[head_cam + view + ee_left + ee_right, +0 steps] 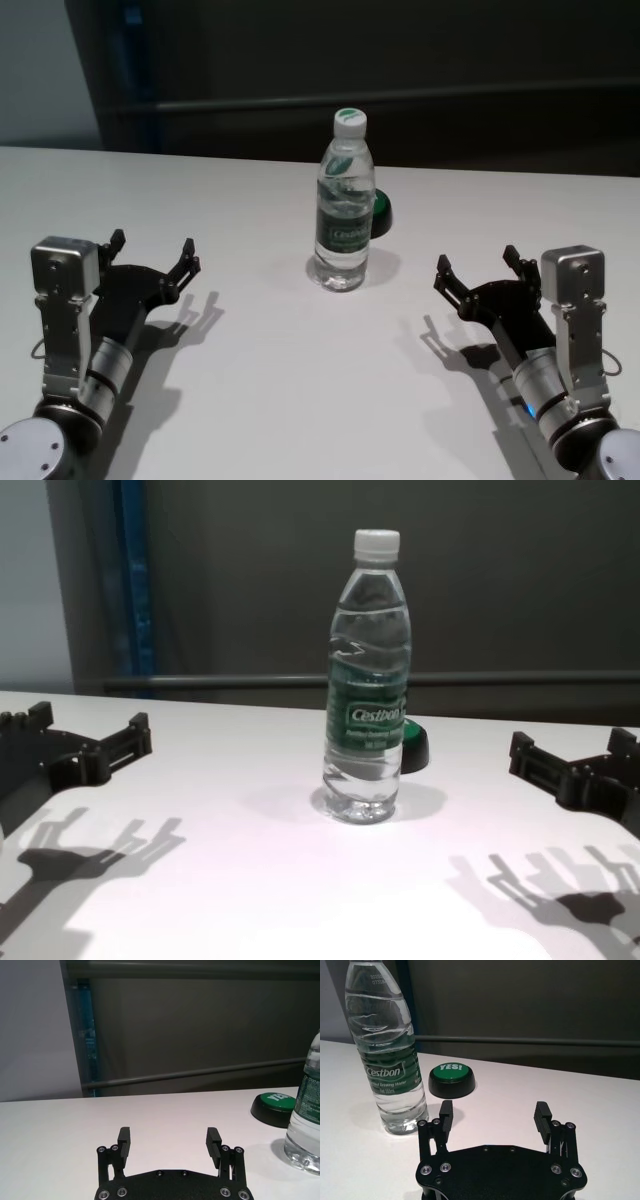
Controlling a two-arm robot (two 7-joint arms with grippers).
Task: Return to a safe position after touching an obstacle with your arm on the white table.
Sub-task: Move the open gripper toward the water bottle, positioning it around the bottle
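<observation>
The obstacle, a tall clear water bottle [345,205] with a white cap and dark green label, stands upright mid-table on the white table [300,400]. It also shows in the chest view as the bottle [368,690] and close by in the right wrist view as the bottle [385,1060]. My left gripper [153,243] hovers low at the near left, open and empty, well apart from the bottle. My right gripper [476,258] mirrors it at the near right, open and empty. Neither arm touches the bottle. The left wrist view shows only the bottle's edge [305,1120].
A low black puck with a green "YES!" top [451,1079] sits just behind the bottle, toward my right. A dark wall with a horizontal rail [250,682] runs behind the table's far edge. Bare tabletop lies between both grippers and the bottle.
</observation>
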